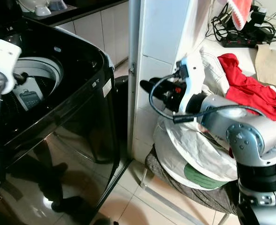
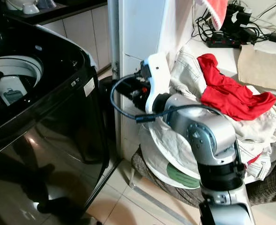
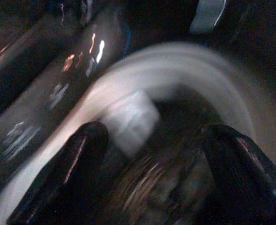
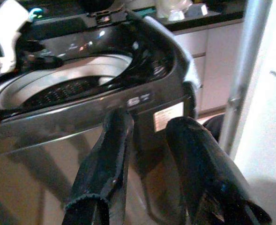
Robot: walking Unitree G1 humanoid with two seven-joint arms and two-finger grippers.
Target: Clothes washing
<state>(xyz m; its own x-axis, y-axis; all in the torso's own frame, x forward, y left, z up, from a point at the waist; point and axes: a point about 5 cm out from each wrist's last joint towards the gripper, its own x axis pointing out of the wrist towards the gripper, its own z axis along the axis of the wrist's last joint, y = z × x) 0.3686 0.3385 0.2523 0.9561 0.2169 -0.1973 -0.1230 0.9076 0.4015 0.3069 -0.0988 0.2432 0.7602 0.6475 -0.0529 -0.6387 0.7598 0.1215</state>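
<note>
A white wall corner (image 1: 163, 56) stands beside a grey metal pipe (image 1: 133, 70) that runs down to the tiled floor (image 1: 138, 206). Behind, white cabinet doors (image 1: 100, 28) sit under a dark countertop (image 1: 67, 14) that carries white dishes (image 1: 39, 7). Further right, a black power strip (image 1: 238, 42) with tangled black cables (image 1: 220, 23) lies on a pale surface, near a beige cloth (image 1: 271, 63).

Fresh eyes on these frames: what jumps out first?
The red garment atop the pale laundry pile on the robot's right, beside the white pillar. Next, the glossy black washer on the left, its lid open. The right gripper hangs empty, pointing at the washer.
</note>
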